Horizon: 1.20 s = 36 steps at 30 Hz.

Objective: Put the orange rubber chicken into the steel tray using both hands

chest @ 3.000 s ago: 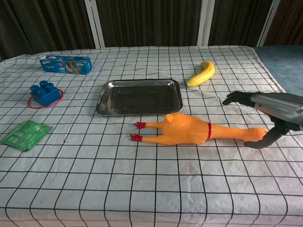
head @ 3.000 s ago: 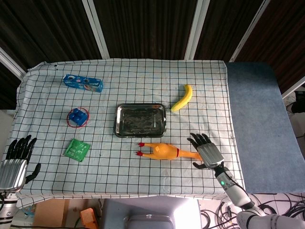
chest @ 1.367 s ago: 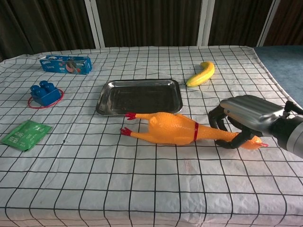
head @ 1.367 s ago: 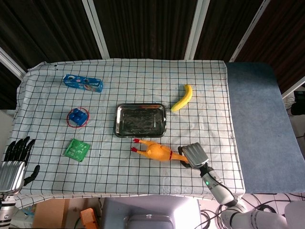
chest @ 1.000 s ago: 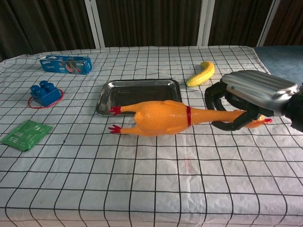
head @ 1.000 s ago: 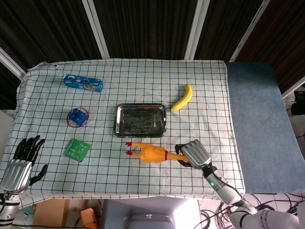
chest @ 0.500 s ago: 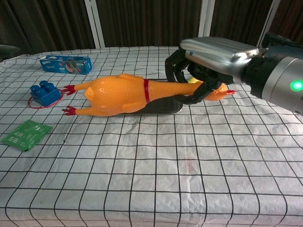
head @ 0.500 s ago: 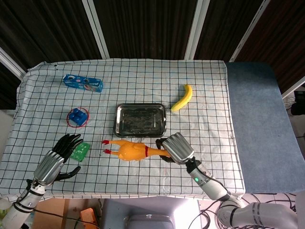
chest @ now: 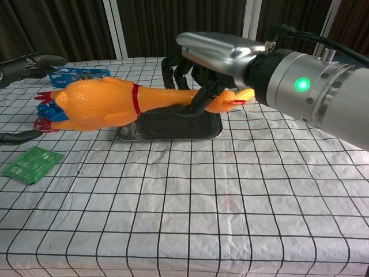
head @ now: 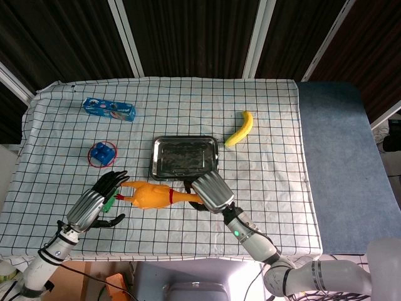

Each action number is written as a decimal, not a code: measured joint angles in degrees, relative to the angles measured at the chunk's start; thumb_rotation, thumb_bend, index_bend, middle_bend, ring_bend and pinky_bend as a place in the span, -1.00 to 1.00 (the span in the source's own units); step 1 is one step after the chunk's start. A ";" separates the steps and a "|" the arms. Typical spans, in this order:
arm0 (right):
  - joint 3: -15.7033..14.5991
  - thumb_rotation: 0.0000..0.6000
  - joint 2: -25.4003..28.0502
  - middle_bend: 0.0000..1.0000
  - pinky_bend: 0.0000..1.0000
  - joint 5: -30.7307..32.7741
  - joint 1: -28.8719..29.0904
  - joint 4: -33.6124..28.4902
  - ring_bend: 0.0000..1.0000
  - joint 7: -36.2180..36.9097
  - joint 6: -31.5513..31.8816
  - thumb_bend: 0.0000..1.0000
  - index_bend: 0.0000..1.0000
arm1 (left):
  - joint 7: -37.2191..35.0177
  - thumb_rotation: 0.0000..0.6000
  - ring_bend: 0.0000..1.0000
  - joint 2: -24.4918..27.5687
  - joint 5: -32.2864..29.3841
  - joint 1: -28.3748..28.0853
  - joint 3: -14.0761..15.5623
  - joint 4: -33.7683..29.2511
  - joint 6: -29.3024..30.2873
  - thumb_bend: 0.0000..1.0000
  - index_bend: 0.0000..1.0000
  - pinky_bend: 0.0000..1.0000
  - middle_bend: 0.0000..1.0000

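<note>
Above the checked tablecloth (head: 276,125), just in front of the steel tray (head: 185,157), the orange rubber chicken (chest: 109,103) hangs stretched out level, clear of the cloth. It's a long, plump, glossy orange body with a thin red band around the neck and red feet at the left end. The right hand (chest: 199,63) grips the narrow neck, fingers curled around it, the head and beak poking out just past the hold. The left hand (head: 93,205) sits at the feet end, fingers spread wide, holding nothing; I can't tell whether its fingertips touch the feet. Farther back lie a banana (head: 239,128), a blue box (head: 109,110) and a blue toy block (head: 102,152); a green packet (chest: 30,163) rests near the left hand.
</note>
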 measured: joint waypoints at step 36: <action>-1.46 1.00 0.27 0.46 0.83 4.90 2.95 -0.48 0.70 -0.78 4.30 0.19 0.82 | 3.44 1.00 0.57 -7.68 -7.31 -1.89 -3.42 1.98 0.95 0.10 0.34 0.84 0.65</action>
